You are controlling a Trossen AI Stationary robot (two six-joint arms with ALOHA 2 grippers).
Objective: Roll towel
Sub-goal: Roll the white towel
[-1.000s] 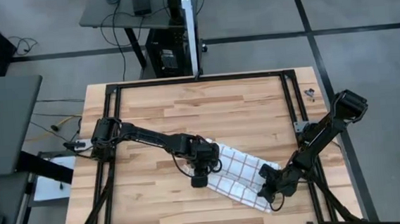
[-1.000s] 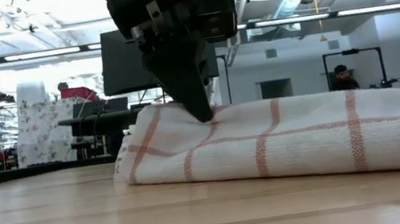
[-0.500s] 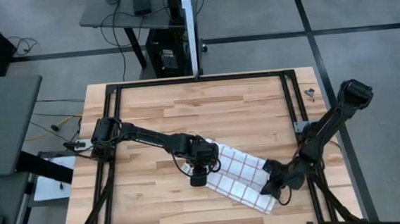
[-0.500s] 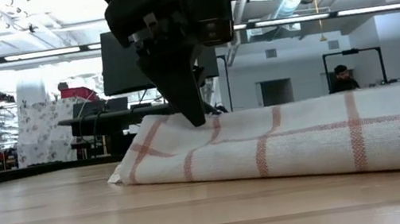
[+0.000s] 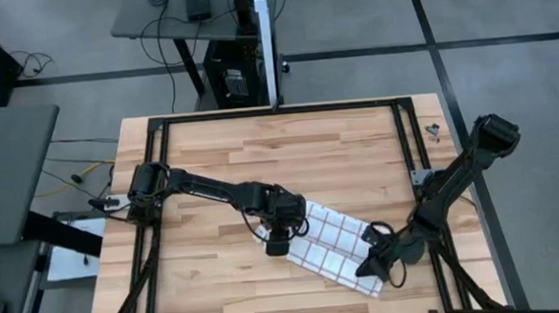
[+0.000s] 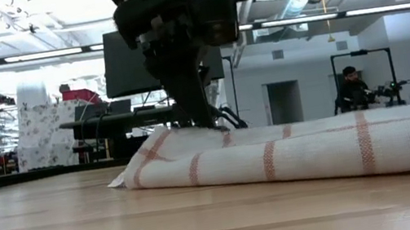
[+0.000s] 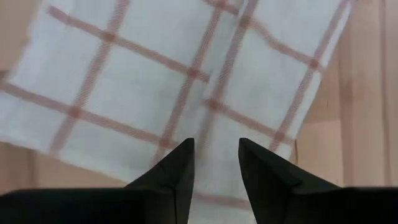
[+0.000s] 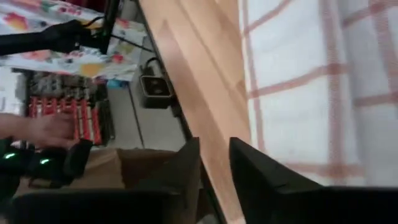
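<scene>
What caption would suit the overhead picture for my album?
Two robot arms work a checked towel on a wooden table: left gripper at one end, right gripper at the other.

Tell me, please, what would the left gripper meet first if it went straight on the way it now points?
Most likely the towel: the left gripper, fingers apart, points down at the cloth just ahead, with nothing between.

Bright overhead lighting, soft shadows, blurred wrist views
</scene>
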